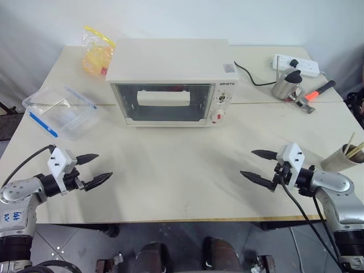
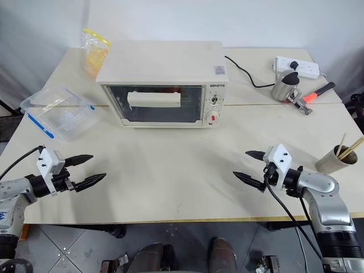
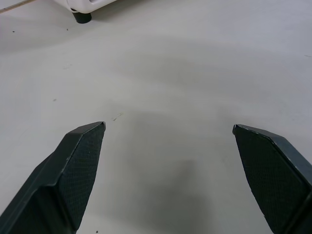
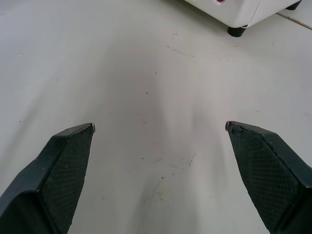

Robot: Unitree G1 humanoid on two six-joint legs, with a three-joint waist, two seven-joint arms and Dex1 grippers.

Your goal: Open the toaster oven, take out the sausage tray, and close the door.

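Both released, the left tool [image 1: 96, 169] and right tool [image 1: 257, 165] hover above the counter [image 1: 182, 170], with the toaster oven [image 1: 170, 79], its door [image 1: 162, 102] shut, standing beyond and between them.

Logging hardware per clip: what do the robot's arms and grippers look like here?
Both arms are silver-grey metal with black joint segments. Each ends in a white boxy block and a gripper of two black, tapered, pointed fingers: left gripper, right gripper. The finger pads carry a fine cross-hatched texture. A black cable runs along each arm, and the left forearm bears blue handwritten marks.
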